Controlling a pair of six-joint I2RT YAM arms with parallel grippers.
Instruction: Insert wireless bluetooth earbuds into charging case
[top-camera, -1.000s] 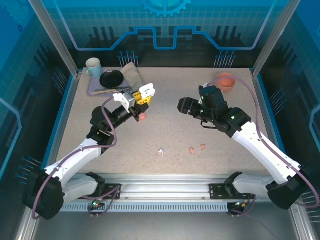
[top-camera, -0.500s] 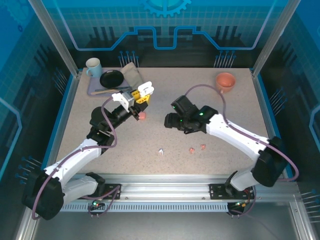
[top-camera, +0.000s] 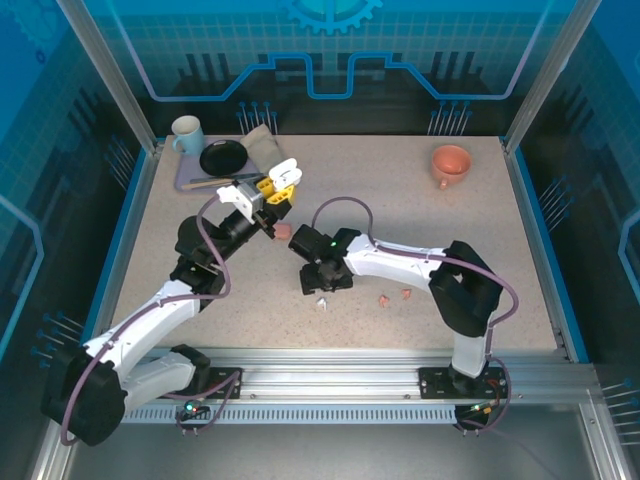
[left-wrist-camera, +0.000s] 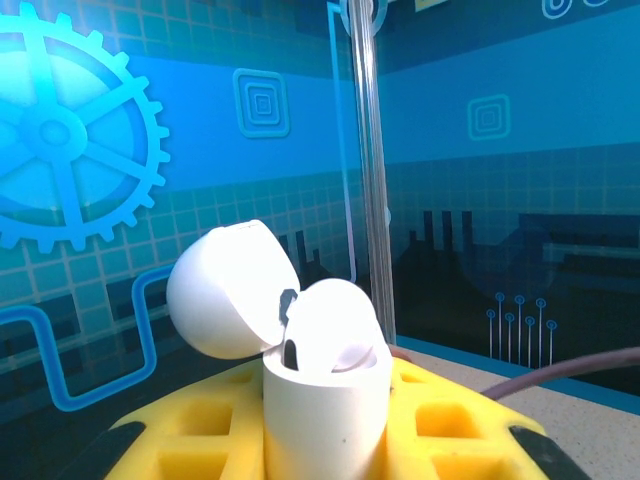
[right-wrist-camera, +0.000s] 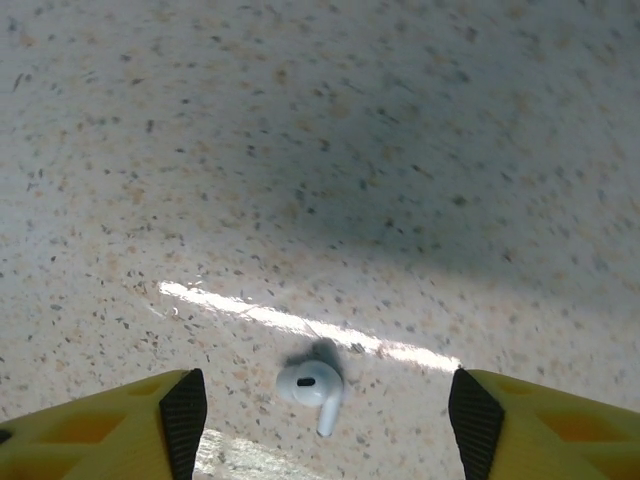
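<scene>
Bright overhead light, glare on table (right-wrist-camera: 250, 315)

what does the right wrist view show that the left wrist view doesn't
Right wrist: a white earbud lying loose on the speckled table, untouched, between the open jaws of the right gripper. Left wrist: a white charging case, its lid flipped open, clamped in the left gripper, with the blue patterned wall behind. Both: yellow jaws along the bottom edge and some speckled tabletop.
</scene>
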